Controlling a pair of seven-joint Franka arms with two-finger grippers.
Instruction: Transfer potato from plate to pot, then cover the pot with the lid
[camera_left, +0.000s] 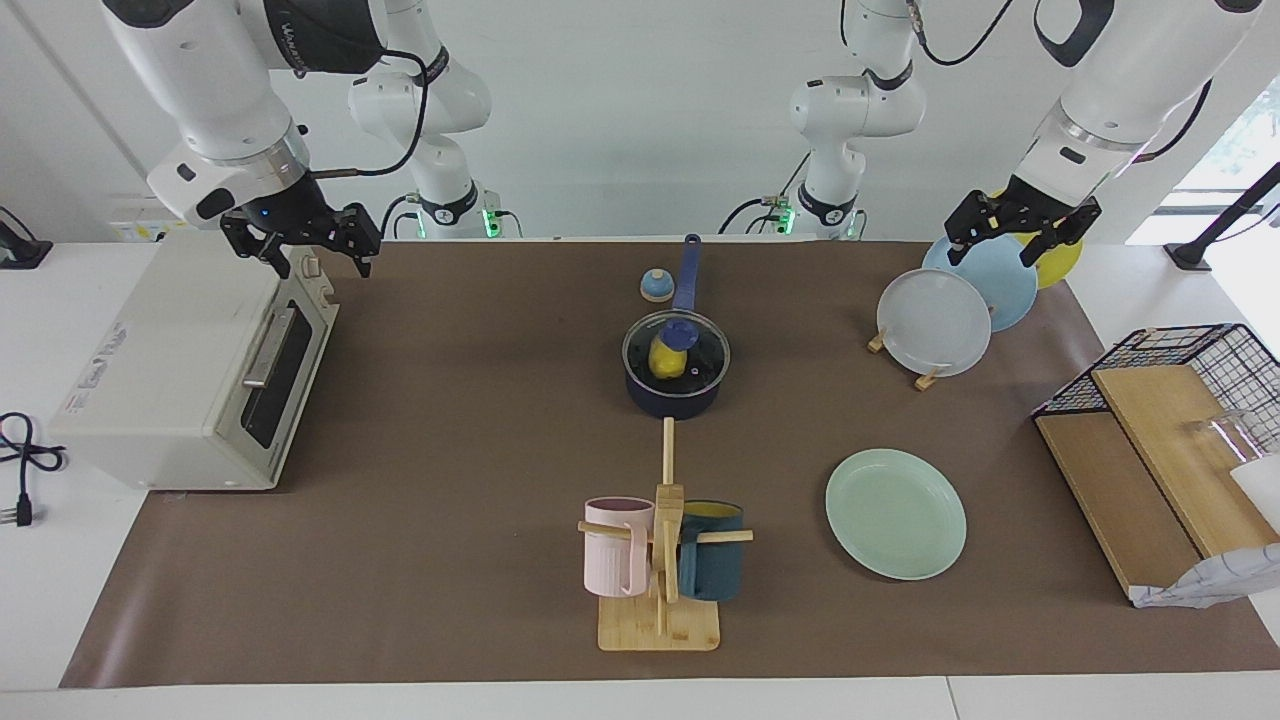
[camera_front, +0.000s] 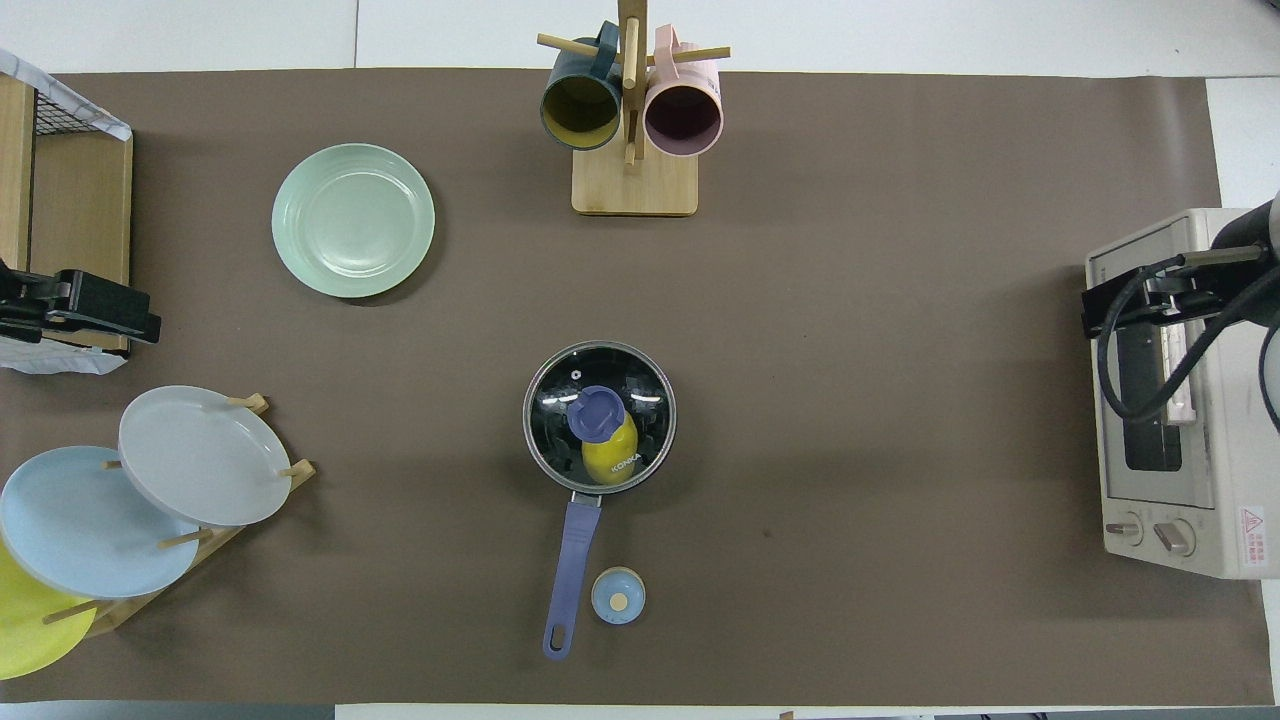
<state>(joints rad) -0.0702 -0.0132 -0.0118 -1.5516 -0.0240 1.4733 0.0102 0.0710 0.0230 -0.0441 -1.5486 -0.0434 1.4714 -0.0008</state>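
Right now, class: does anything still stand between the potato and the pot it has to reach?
Nothing does. The potato already lies inside the pot, under the lid, and the plate is bare. Both grippers are away from the pot.

Facing camera: we are looking from high across table toward robots, set well back. Overhead camera: we are looking steeply down from robots' end. Both are sharing whole brown mat (camera_left: 450, 420), pot (camera_left: 676, 392) (camera_front: 599, 417) mid-frame, half a turn apart.
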